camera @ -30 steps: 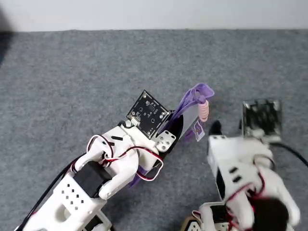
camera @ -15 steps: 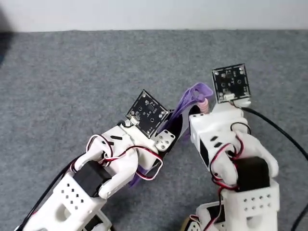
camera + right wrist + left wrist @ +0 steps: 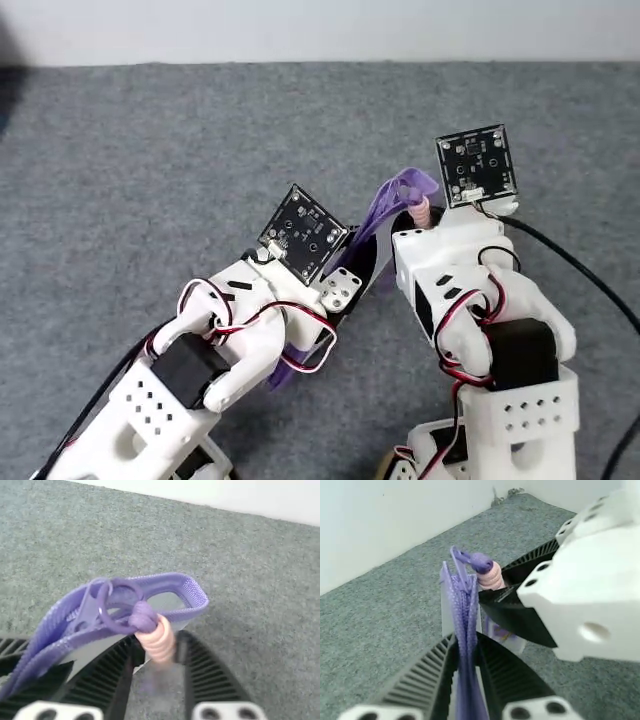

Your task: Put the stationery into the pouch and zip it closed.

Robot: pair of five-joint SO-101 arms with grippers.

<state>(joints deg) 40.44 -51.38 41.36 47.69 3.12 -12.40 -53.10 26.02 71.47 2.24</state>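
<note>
While the left pincer (image 3: 466, 645) is pinched narrow on the purple pouch (image 3: 462, 600), its black ribbed fingers (image 3: 432, 665) pressing the zip edge from either side, the right pincer (image 3: 159, 647) grips the pink charm (image 3: 157, 640) tied to the zip, one finger against each side of it. In the high view the pouch (image 3: 400, 192) stands on edge between the two arms, just ahead of the left arm's wrist camera and beside the right arm's, with its looped end raised and curling over toward the right pincer (image 3: 413, 218). A purple cord (image 3: 125, 615) is knotted just above the charm and runs through the ring of the zip slider (image 3: 92, 602), which sits near that looped end of the pouch (image 3: 170, 587). From the left wrist, the charm (image 3: 491, 577) shows at the tip of the other arm's black fingers, touching the pouch's upper edge, and a clear side panel of the pouch lies behind the zip. Whether the pouch's lower edge rests on the grey desk (image 3: 150, 150) cannot be told, since the arms cover it. A pale wall (image 3: 300, 30) borders the far side of the desk
</note>
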